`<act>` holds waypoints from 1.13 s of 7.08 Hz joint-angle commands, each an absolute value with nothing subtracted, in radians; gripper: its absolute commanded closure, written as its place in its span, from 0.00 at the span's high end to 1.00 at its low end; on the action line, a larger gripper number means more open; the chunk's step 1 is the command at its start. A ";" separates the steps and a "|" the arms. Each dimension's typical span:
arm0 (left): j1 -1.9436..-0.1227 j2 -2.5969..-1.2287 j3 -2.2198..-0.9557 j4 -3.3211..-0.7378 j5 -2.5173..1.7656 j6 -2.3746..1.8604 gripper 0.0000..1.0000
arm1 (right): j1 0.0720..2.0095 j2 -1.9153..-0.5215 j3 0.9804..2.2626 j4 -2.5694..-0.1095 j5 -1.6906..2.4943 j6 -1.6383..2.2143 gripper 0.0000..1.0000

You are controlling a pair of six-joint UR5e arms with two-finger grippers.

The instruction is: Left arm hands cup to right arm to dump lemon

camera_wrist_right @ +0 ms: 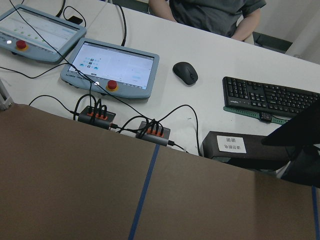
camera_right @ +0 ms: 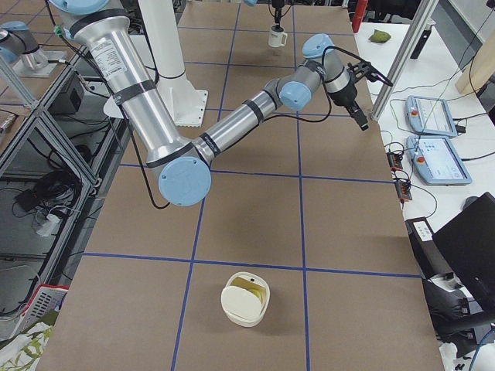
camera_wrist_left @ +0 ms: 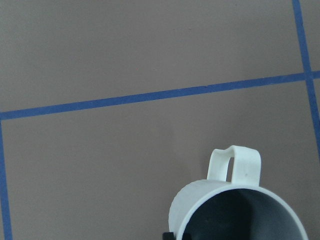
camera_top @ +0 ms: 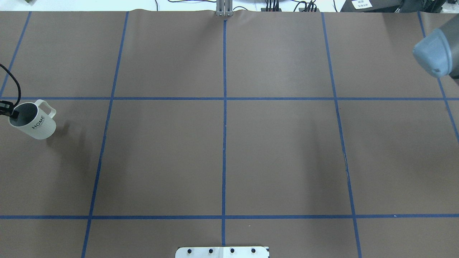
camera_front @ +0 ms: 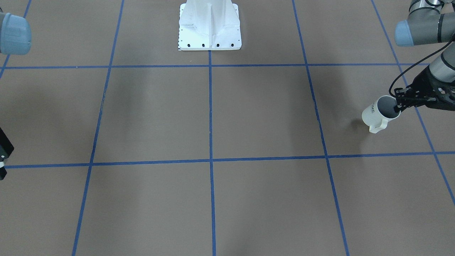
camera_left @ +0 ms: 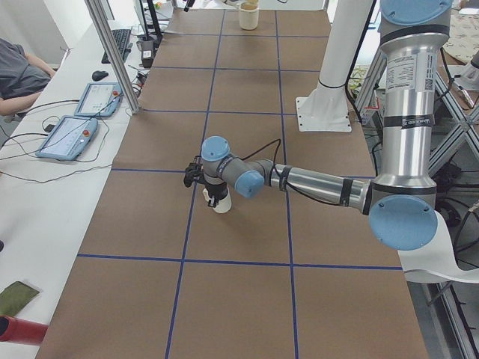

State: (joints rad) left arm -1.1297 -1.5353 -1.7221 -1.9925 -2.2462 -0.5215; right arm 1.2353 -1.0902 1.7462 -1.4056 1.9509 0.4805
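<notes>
The left gripper (camera_front: 398, 104) pinches the cup (camera_front: 370, 114) rim tight (cup tilted) over the brown, blue-lined table (camera_front: 249, 117). The right gripper (camera_right: 361, 117) is wide open.

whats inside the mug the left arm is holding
Only the grey inner wall of the mug shows, with the left end effector clamped on its rim. No lemon is visible, but the bottom is shadowed or hidden behind the wall.

The table (camera_front: 266, 113) is covered in what looks like matt brown paper, with smooth blue tape lines (camera_front: 210, 106) stuck on. The cup (camera_top: 41, 129) is finished in smooth white glaze, printed with "HOME" outside, duller grey inside. The left arm (camera_left: 322, 183) is done in satin grey metal, its joint caps (camera_left: 403, 222) in matt blue plastic.
</notes>
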 commanded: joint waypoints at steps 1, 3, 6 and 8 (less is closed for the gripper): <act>-1.127 -1.536 -1.703 -2.010 -2.246 -0.522 0.08 | 1.331 -1.089 1.746 -1.624 2.132 0.294 1.00; -1.127 -1.536 -1.700 -2.010 -2.246 -0.515 0.74 | 1.390 -1.100 1.743 -1.704 2.189 0.227 1.00; -1.143 -1.540 -1.715 -2.031 -2.270 -0.506 1.00 | 1.460 -1.175 1.727 -1.730 2.272 0.183 1.00; -1.303 -1.543 -1.718 -1.890 -2.289 -0.218 1.00 | 1.514 -1.204 1.654 -1.768 2.279 0.001 1.00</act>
State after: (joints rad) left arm -1.2140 -1.5402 -1.7148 -1.9882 -2.2738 -0.3955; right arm 1.4814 -1.1884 1.7064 -1.7397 2.2740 0.1106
